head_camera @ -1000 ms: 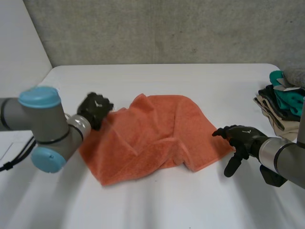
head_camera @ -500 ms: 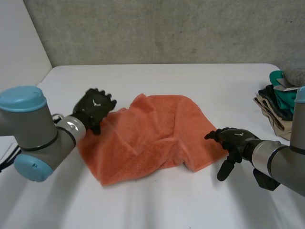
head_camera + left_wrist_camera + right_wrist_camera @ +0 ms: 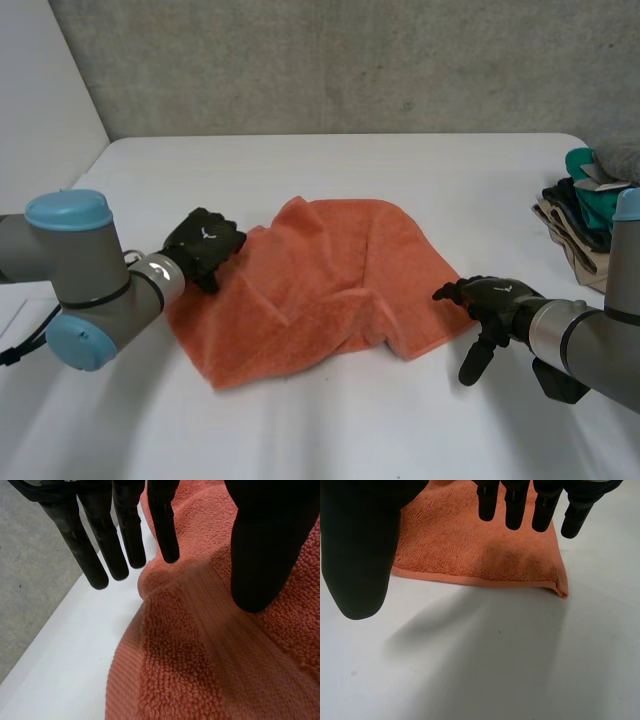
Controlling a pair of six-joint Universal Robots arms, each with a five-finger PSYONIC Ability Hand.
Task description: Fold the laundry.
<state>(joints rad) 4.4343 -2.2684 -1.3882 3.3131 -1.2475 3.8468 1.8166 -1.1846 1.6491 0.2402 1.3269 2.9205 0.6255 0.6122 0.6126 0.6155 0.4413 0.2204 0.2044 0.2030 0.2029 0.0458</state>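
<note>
1. The crumpled orange terry towel [image 3: 320, 290] lies in the middle of the white worktop [image 3: 400, 170], bunched into loose folds.
2. My left hand [image 3: 203, 243] sits at the towel's left edge. It is spread wide, fingers straight and thumb apart, gripping nothing.
3. In the left wrist view, my fingers [image 3: 120, 540] hang above the hem where the towel [image 3: 210, 645] meets the worktop [image 3: 65, 650], and my thumb is over the cloth.
4. My right hand [image 3: 495, 300] is just beside the towel's near right corner, also spread and holding nothing.
5. In the right wrist view, its fingers [image 3: 512, 505] hover over that corner of the towel [image 3: 470, 545], and the thumb is over bare worktop [image 3: 495, 670].
6. A heap of teal, beige and dark clothes [image 3: 600, 200] rests at the worktop's right edge, well apart from the towel.
</note>
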